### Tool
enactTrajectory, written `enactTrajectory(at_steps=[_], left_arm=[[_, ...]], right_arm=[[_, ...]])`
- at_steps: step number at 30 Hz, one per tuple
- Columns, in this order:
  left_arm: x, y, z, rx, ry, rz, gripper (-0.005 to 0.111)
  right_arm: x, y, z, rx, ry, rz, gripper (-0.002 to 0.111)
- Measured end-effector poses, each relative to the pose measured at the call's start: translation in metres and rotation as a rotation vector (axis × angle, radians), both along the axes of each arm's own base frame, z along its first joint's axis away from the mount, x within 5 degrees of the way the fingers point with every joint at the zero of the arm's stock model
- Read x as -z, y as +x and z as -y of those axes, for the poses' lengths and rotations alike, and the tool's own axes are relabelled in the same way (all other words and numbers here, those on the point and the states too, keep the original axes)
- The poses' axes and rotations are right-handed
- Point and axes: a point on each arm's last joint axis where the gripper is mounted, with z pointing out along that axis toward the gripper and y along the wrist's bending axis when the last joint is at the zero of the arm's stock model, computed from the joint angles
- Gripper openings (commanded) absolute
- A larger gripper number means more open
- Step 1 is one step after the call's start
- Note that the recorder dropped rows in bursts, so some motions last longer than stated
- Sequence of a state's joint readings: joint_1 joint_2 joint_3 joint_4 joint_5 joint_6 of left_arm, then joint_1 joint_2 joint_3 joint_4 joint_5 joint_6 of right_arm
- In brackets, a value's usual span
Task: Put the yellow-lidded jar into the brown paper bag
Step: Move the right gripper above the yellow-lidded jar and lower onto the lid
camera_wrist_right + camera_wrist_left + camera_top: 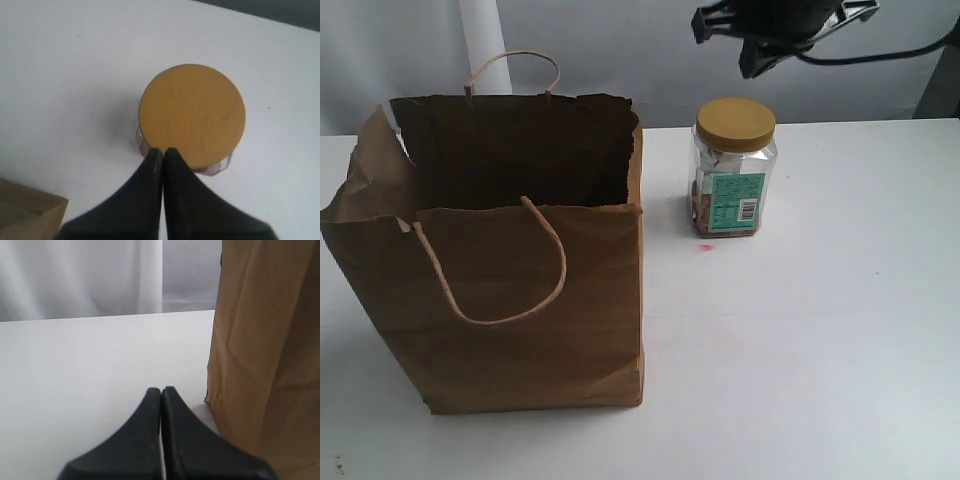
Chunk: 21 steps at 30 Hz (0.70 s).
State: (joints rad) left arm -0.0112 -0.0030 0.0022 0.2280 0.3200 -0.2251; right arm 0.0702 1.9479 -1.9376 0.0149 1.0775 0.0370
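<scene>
Right gripper (162,150), clenched empty above the jar (732,175), may knock it over unless opened; left gripper (161,390) is clenched too.

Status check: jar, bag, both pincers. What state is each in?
yellow-lidded jar: upright on the table, lid on, not held
brown paper bag: standing, top open
left pincer: shut, empty, beside the bag
right pincer: shut, empty, above the jar

Exterior high, left wrist low; right overhead (jar (192,115) shared)
</scene>
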Motion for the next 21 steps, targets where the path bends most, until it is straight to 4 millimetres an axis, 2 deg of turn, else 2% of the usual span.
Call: enactTrajectory(at_steps=[1,4,7,9,11,12,16,17,21], left_arm=[[0.0,0.0,0.0,0.0,0.0,0.0,0.001],[0.0,0.0,0.0,0.0,0.0,0.0,0.001],[0.0,0.0,0.0,0.0,0.0,0.0,0.001],[0.0,0.0,0.0,0.0,0.0,0.0,0.001],[0.0,0.0,0.0,0.0,0.0,0.0,0.001],[0.0,0.0,0.0,0.0,0.0,0.0,0.001],[0.0,0.0,0.0,0.0,0.0,0.0,0.001],[0.0,0.0,0.0,0.0,0.0,0.0,0.001],[0.0,0.0,0.0,0.0,0.0,0.0,0.001]], right_arm=[[0.014,0.007,-0.001,0.0,-0.002,-0.022,0.0],[0.035,0.019,-0.001,0.001,-0.003,-0.043,0.0],[0.038,0.022,-0.001,0.001,-0.005,-0.03,0.002],[0.038,0.023,-0.001,0.001,-0.005,-0.023,0.009],[0.037,0.023,-0.001,0.001,-0.006,-0.019,0.024],[0.037,0.024,-0.001,0.001,-0.006,-0.013,0.047],[0.035,0.026,-0.001,0.002,-0.005,0.022,0.099],[0.035,0.026,-0.001,0.002,-0.005,0.025,0.105],[0.035,0.027,-0.001,0.002,-0.005,0.026,0.105]])
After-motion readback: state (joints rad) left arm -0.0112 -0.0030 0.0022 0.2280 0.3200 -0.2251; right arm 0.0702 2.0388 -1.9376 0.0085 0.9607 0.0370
